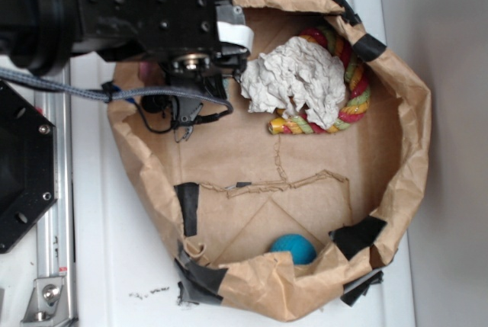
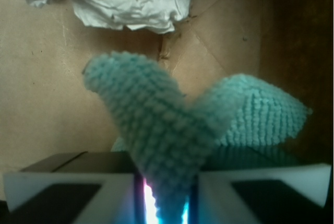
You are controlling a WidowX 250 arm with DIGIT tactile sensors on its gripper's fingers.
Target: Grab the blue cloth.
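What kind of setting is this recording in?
Likely a lab bench set up for robot trials: a taped brown paper bin on a white surface holds toys and rags, a rope ring, a blue ball, a white rag, while the gripper pinches the blue cloth.

1. Paper bag (image 1: 404, 152) lies opened out on the table (image 1: 122, 266).
2. Rag (image 1: 293, 83) sits inside, upper part, resting on rope ring (image 1: 354, 102).
3. Ball (image 1: 293, 249) lies at the bag's lower wall, well apart from rag.
4. Gripper (image 2: 166, 192) at the bag's left side; cloth (image 2: 172, 130) pinched between the jaws, rag beyond.
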